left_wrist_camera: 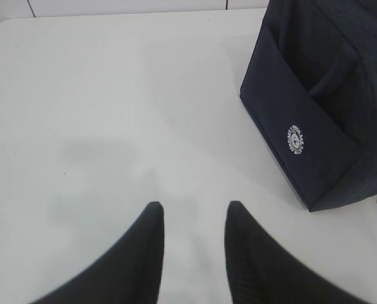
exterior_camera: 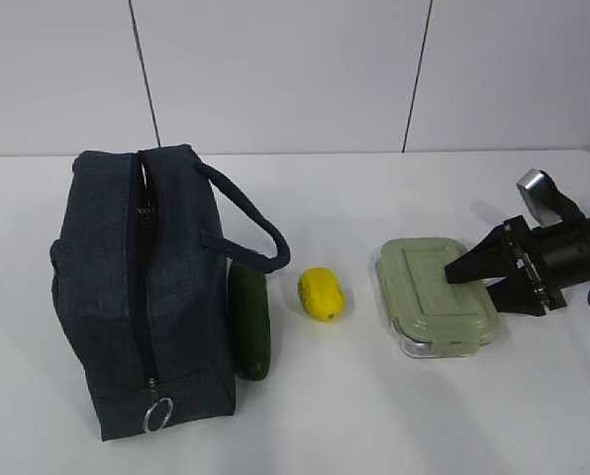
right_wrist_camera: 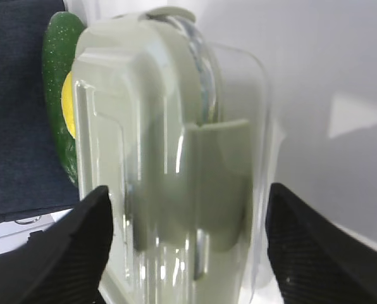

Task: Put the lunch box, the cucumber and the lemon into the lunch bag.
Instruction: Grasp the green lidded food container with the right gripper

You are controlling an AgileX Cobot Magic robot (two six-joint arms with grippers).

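You see the lunch bag (exterior_camera: 142,297) standing on the left side of the white surface (exterior_camera: 394,416), with its top zipper (exterior_camera: 142,297) running toward the camera and a metal ring pull (exterior_camera: 157,414) hanging at the near end. The cucumber (exterior_camera: 249,321) lies right beside the bag, along its right side and under a loop handle (exterior_camera: 250,223). The lemon (exterior_camera: 322,293) sits a little to the right of the cucumber, apart from it. Further right rests the lunch box (exterior_camera: 436,296) with its pale green lid. Your right gripper (exterior_camera: 488,278) comes in from the right edge, and its fingers are spread at the right end of the box; in the right wrist view the fingers (right_wrist_camera: 68,247) stand on both sides of the box (right_wrist_camera: 169,158), but you cannot tell if they touch it. Your left gripper (left_wrist_camera: 191,218) hovers over bare surface with its fingers spread and nothing between them, and the bag (left_wrist_camera: 327,107) is to its right, showing a small round white logo (left_wrist_camera: 295,140).
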